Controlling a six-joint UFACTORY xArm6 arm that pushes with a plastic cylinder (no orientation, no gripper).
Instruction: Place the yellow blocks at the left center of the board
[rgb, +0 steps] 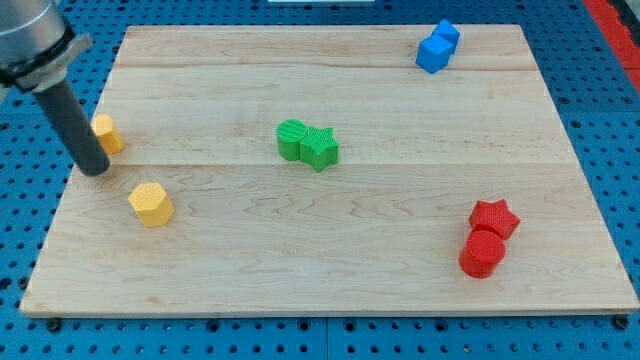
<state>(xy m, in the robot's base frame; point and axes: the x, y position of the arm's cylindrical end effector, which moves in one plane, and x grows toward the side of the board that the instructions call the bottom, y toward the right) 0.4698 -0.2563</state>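
Observation:
Two yellow blocks lie near the board's left edge. One yellow block (107, 133) is partly hidden behind my rod; its shape is unclear. A yellow hexagonal block (151, 204) lies below and to the right of it. My tip (96, 168) rests on the board just below and left of the upper yellow block, close to or touching it, and up-left of the hexagonal one.
The wooden board (330, 270) lies on a blue perforated table. A green round block (292, 139) touches a green star block (320, 148) at the centre. Two blue blocks (438, 46) are at the top right. A red star (494, 217) and a red cylinder (483, 253) are at the lower right.

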